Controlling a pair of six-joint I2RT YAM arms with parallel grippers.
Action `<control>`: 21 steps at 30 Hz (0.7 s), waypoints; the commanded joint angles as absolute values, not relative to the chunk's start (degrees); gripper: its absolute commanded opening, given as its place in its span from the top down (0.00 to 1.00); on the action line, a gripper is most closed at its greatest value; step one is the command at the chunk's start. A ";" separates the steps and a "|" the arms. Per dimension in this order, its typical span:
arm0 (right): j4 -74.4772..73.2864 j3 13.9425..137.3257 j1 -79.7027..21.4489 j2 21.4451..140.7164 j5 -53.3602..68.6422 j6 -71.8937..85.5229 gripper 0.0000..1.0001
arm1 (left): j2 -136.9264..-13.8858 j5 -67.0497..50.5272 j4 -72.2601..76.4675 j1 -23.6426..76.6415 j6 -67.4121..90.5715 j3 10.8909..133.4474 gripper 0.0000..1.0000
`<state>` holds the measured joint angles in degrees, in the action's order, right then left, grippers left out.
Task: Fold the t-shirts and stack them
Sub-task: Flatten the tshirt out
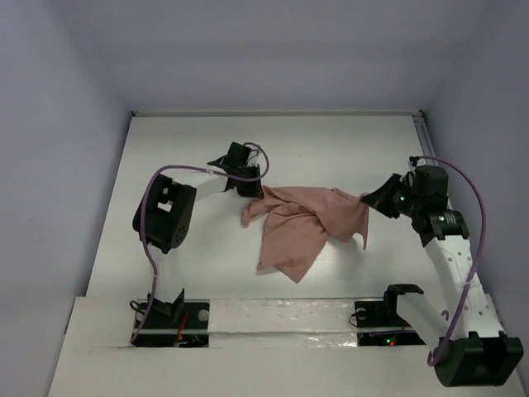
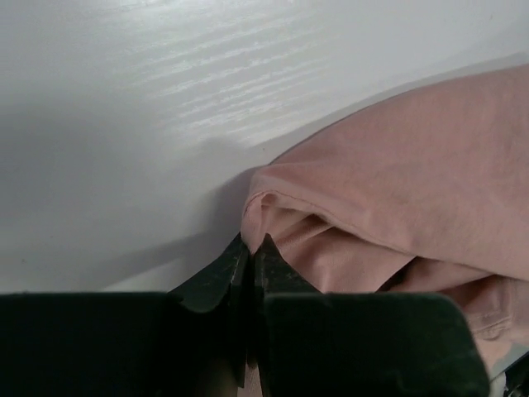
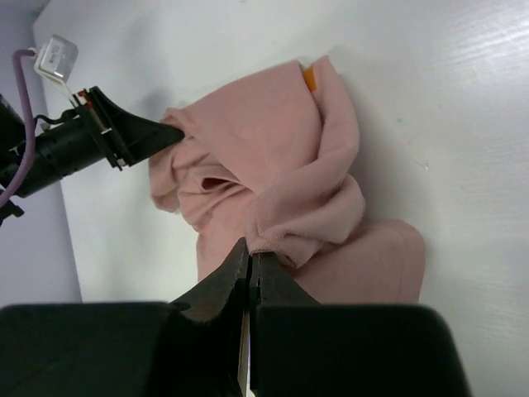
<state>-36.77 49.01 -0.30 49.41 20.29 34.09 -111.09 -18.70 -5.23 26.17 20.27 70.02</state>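
Operator: As I only have the three feeds, where does the t-shirt (image 1: 302, 227) sit?

Spotter: You have it about the middle of the white table (image 1: 182, 248), crumpled and not folded. Its far edge runs left to right between your two grippers. From there a wide flap spreads toward the near side and lies flat on the tabletop.

Operator: And my left gripper (image 1: 256, 190)?

Spotter: Your left gripper is at the shirt's far-left corner. In its wrist view the two black fingers (image 2: 207, 285) are nearly shut with a small gap, and a rolled pink hem is pinched at their tips.

Operator: And the right gripper (image 1: 368, 198)?

Spotter: You have it at the far-right corner. Its jaws are closed tight, with a thick bunched fold of cloth caught between the tips. From that wrist view you look across the shirt to the left gripper's pointed tip biting the opposite end. A small orange tag (image 3: 309, 78) peeks out of a fold.

Operator: Are the pinched corners off the table?

Spotter: The right one is; you cannot tell about the left one from these views. Only the near flap clearly lies on the surface.
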 commanded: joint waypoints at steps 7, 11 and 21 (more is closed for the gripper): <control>-7.56 79.84 -0.18 72.83 26.55 40.78 1.00 | -107.73 -0.55 -17.29 21.80 21.01 121.86 1.00; -10.00 110.24 -0.18 86.63 26.10 40.78 1.00 | -112.33 3.34 -19.17 18.03 22.58 147.90 1.00; -10.82 108.96 -0.18 81.77 31.82 43.50 1.00 | -93.27 4.31 -6.33 8.70 21.81 124.92 1.00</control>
